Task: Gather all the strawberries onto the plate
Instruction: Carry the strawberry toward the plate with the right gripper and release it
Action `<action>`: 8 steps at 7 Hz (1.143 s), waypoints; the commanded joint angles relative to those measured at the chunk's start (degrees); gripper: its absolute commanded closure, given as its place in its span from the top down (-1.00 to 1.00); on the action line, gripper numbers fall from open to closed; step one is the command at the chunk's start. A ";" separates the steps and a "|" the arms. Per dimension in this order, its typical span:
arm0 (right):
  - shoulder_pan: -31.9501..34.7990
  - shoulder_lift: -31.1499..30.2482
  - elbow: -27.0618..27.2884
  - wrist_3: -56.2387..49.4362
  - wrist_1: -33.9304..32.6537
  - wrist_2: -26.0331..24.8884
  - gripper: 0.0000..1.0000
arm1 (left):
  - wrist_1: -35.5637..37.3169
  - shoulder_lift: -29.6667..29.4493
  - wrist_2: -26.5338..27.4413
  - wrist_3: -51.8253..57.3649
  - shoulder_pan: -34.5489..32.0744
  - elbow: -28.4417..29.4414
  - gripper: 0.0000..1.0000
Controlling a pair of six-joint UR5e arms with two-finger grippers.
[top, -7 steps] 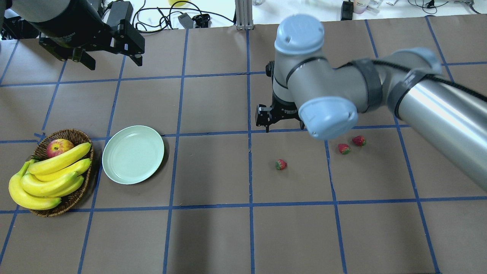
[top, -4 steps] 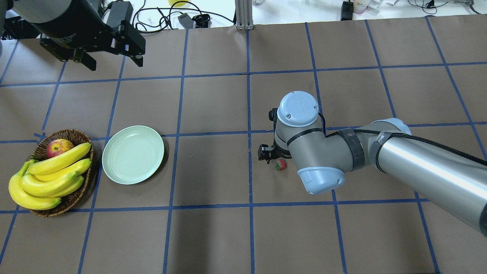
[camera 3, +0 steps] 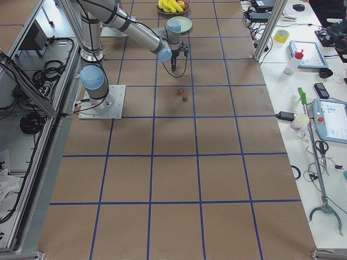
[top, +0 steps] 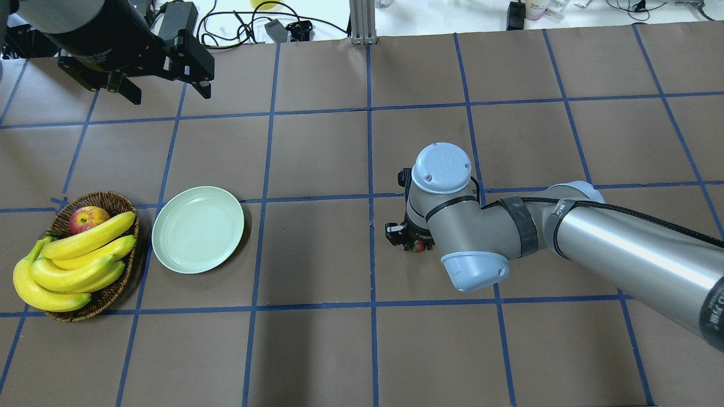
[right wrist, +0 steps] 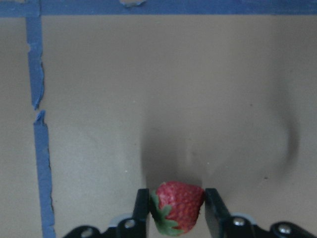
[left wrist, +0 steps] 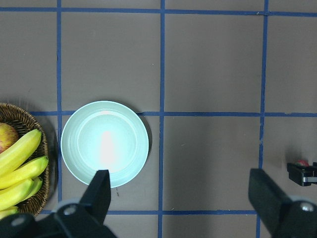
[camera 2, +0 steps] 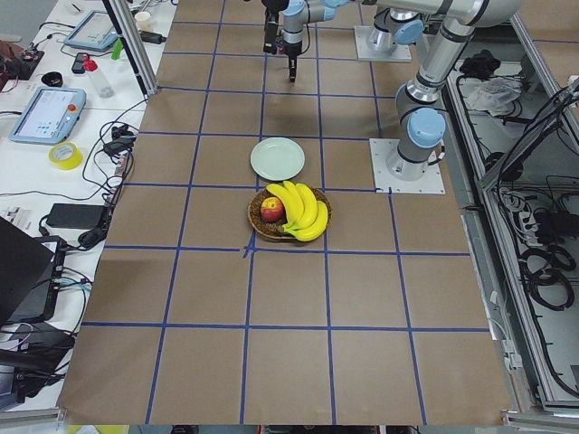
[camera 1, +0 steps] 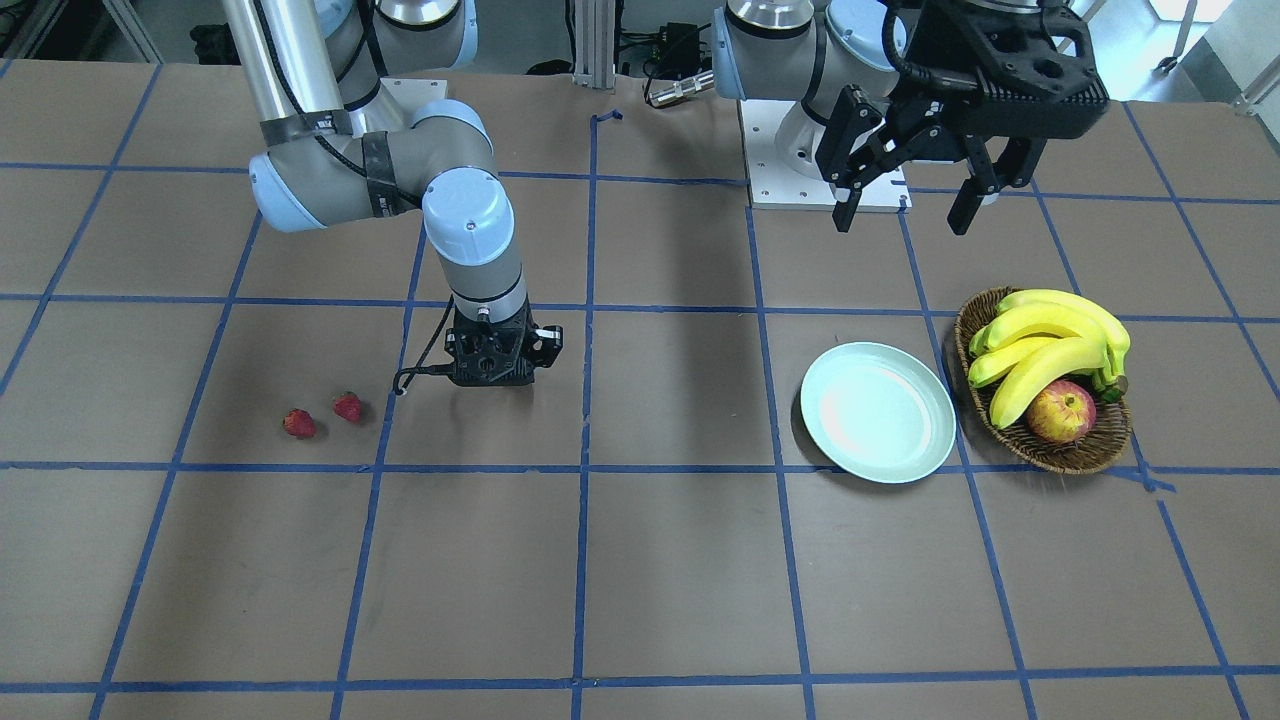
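Two cameras look steeply down on the desk (top: pixel 317 350) from opposite long sides, and two from its far ends. Wrist cameras face straight down: the left high, plate (left wrist: pixel 104 144) toward 9 o'clock as overhead; the right very near.

We count three strawberries (camera 1: pixel 298 423) (camera 1: pixel 347 407) (right wrist: pixel 178 210), one plate (camera 1: pixel 878 412), one basket (camera 1: pixel 1060 462), one apple (camera 1: pixel 1062 410), one bunch of bananas (camera 1: pixel 1050 335).

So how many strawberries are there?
3. One strawberry is in the right gripper; a second strawberry and a third strawberry lie close together on the table, farther to the robot's right. None looks hidden.
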 commanded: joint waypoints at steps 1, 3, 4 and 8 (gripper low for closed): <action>0.00 -0.07 -2.30 1.48 0.18 2.23 -1.00 | 0.00 0.02 0.26 0.00 -0.05 0.02 1.00; 3.05 3.68 -8.35 11.30 0.01 11.61 -1.00 | 0.00 -0.07 0.09 0.00 -0.05 -0.07 1.00; 6.65 7.45 -12.39 14.21 -0.52 12.16 -1.00 | 0.00 0.10 0.17 0.00 -0.23 0.02 1.00; 10.55 11.81 -19.64 16.09 3.66 10.85 1.00 | 0.00 0.10 0.53 0.70 0.21 0.02 1.00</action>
